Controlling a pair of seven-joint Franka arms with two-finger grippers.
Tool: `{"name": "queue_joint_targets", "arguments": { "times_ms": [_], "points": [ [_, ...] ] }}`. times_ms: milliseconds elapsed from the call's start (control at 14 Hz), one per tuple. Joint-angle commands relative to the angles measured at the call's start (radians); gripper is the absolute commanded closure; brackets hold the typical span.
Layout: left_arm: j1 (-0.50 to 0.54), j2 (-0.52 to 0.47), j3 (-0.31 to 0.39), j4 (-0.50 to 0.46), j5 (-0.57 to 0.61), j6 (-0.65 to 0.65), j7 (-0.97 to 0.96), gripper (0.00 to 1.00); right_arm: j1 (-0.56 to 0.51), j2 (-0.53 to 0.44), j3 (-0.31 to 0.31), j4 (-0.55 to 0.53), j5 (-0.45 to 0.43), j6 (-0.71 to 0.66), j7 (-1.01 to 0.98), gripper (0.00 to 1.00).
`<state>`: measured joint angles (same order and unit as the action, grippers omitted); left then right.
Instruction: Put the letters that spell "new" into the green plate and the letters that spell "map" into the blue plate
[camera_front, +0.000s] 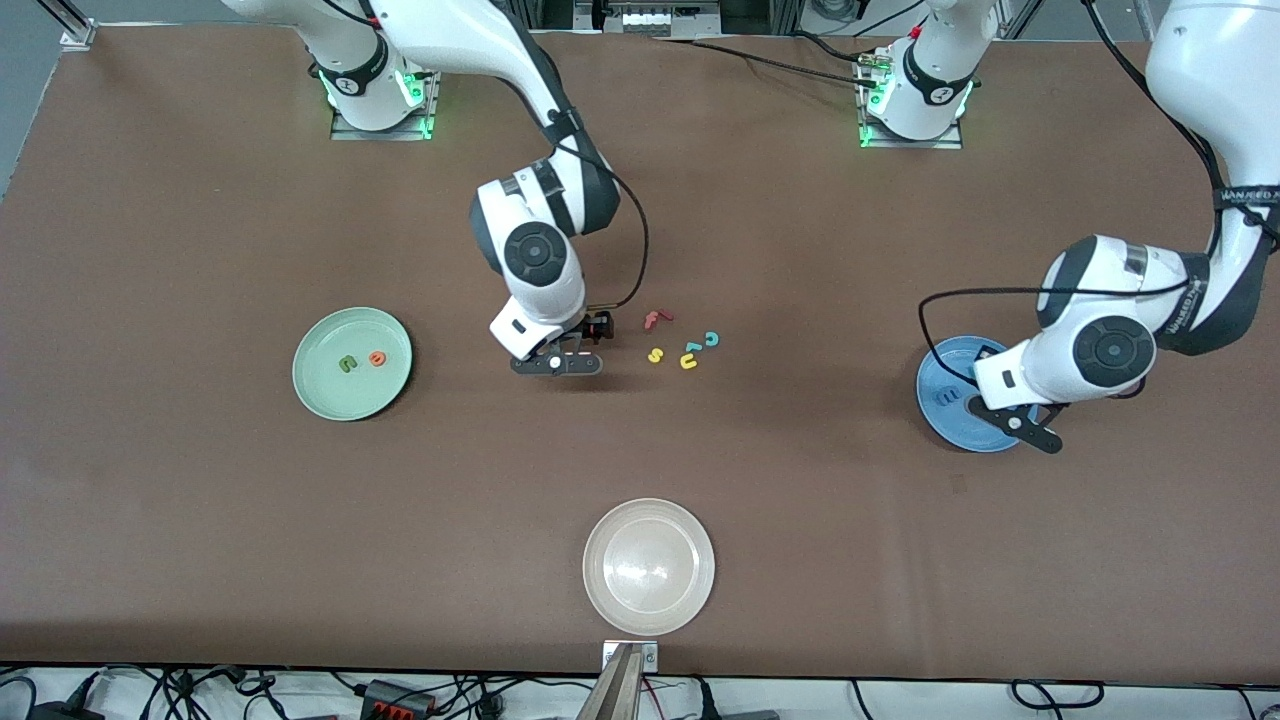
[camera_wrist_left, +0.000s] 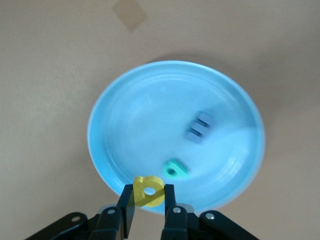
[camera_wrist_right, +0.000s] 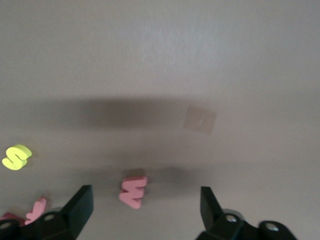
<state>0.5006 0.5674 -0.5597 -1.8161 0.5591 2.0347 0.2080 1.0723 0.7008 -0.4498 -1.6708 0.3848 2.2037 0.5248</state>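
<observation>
left gripper (camera_wrist_left: 149, 210) clamps yellow "p" (camera_wrist_left: 148, 191) over blue plate (camera_wrist_left: 125, 100) rim; "m" (camera_wrist_left: 199, 127), "a" (camera_wrist_left: 174, 169) inside | right gripper (camera_wrist_right: 145, 212) spread wide around pink "w" (camera_wrist_right: 133, 191), other letters nearby | green plate (camera_front: 320, 390) holds "n" (camera_front: 347, 364), "e" (camera_front: 377, 358)

The left gripper (camera_wrist_left: 149, 200) hung over the rim of the round bright blue shallow plate (camera_wrist_left: 125, 105), its two black fingers (camera_wrist_left: 127, 210) clamped on a small yellow foam letter "p" (camera_wrist_left: 148, 191). Inside the plate lay a teal foam letter (camera_wrist_left: 175, 169) (its shape hard to read) and, near it, a blurred blue foam letter (camera_wrist_left: 199, 126).
</observation>
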Motion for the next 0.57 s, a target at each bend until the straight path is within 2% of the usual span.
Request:
{"name": "queue_joint_targets", "arguments": {
  "times_ms": [0,72,143,287,358,502],
  "points": [
    [0.000,0.037,-0.012,0.017,0.039,0.025,0.018,0.65,0.001,0.026,0.028,-0.010,0.043,0.034,0.105,0.16],
    [0.004,0.037,-0.012,0.017,0.038,0.025,0.018,0.21,0.001,0.029,0.034,-0.012,0.043,0.036,0.119,0.19],
    [0.015,0.037,-0.014,0.017,0.039,0.024,0.022,0.00,0.001,0.035,0.036,-0.010,0.043,0.036,0.132,0.23],
    [0.013,0.025,-0.026,0.023,0.038,0.013,0.019,0.00,0.001,0.042,0.043,-0.010,0.043,0.037,0.142,0.31],
    [0.012,0.008,-0.035,0.035,0.032,0.006,0.016,0.00,0.001,0.043,0.043,-0.012,0.043,0.037,0.144,0.31],
    [0.013,-0.023,-0.072,0.076,0.018,-0.071,0.013,0.00,0.006,0.051,0.045,-0.013,0.043,0.034,0.144,0.40]
  ]
}}
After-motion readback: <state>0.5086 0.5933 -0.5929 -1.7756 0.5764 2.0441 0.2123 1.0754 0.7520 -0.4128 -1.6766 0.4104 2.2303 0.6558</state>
